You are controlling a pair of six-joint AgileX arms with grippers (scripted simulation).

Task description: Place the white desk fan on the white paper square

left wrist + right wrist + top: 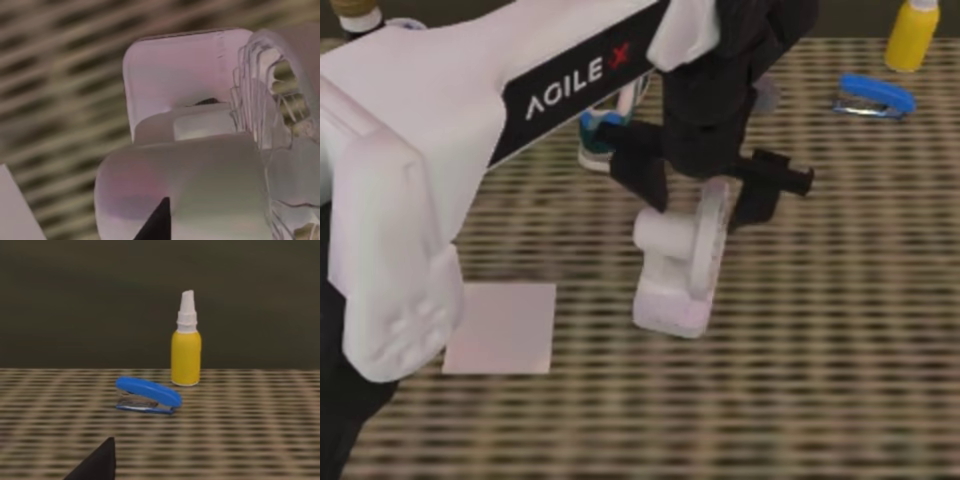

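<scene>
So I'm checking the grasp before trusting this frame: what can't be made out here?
- Contact of the left gripper with the white desk fan: top view, wrist covers it.
- White paper square: left corner under the arm.
- Shoe: mostly behind the arm.
- Right gripper: right wrist view shows only a dark tip, near the blue stapler.

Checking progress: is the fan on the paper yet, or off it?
Off it. The fan stands on the woven mat, apart from the paper to its left, with the left tool above it.
</scene>
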